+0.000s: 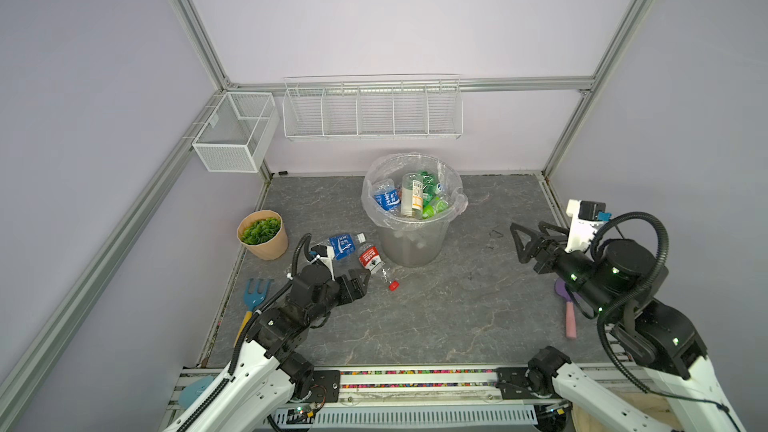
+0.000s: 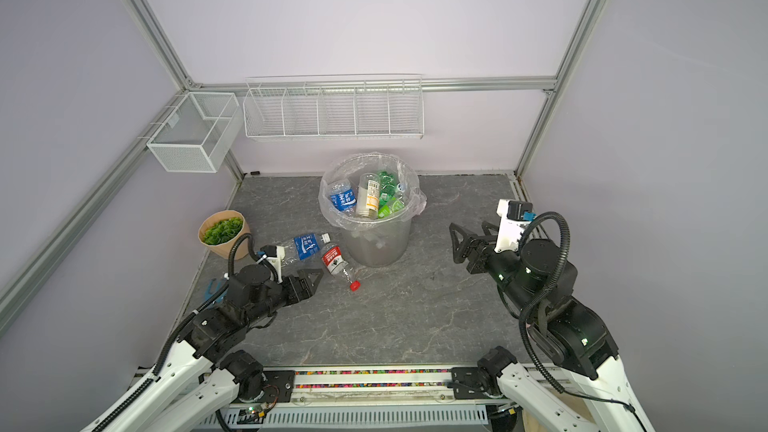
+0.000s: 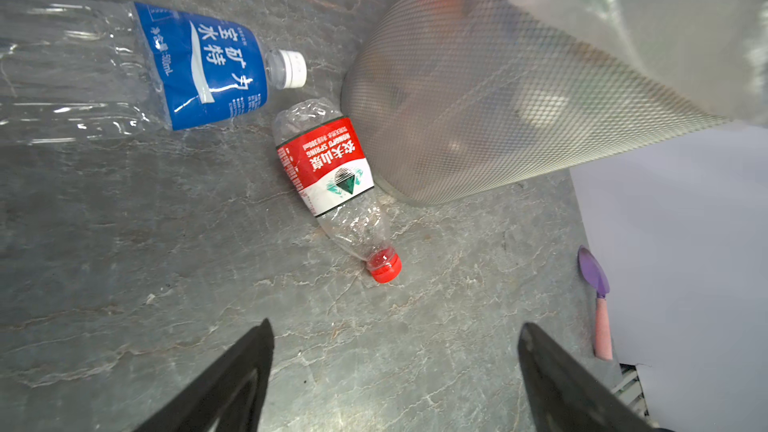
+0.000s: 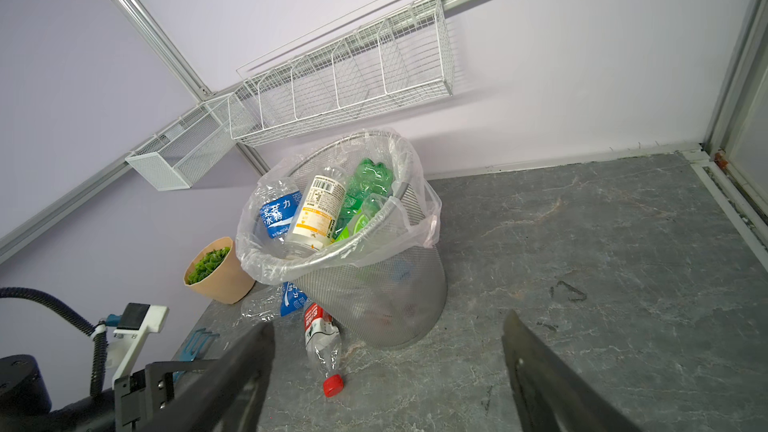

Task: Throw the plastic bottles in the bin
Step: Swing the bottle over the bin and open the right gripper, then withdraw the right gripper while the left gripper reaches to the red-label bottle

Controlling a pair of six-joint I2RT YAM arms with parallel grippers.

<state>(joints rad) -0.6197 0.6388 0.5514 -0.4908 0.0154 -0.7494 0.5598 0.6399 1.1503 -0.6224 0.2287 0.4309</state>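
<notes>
Left end effector (image 3: pixel 395 326) released, short of the crushed clear red-labelled plastic bottle (image 3: pixel 328 168). Best grip: across the label.

Grey marbled desk (image 1: pixel 436 317) has a tan pot (image 1: pixel 272 249) of green leaves at the left edge, with a blue rake (image 1: pixel 257 292) near it. A purple trowel (image 1: pixel 570 322) with a pink handle lies far right. A mesh basket (image 1: pixel 235 132) and a long divided rack (image 1: pixel 372 112) hang on the walls.

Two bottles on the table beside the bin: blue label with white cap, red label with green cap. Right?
No: the red-label bottle has a red cap, not green, as the left wrist view shows. The blue-label bottle has the white cap, and both lie on the table beside the bin.
</notes>
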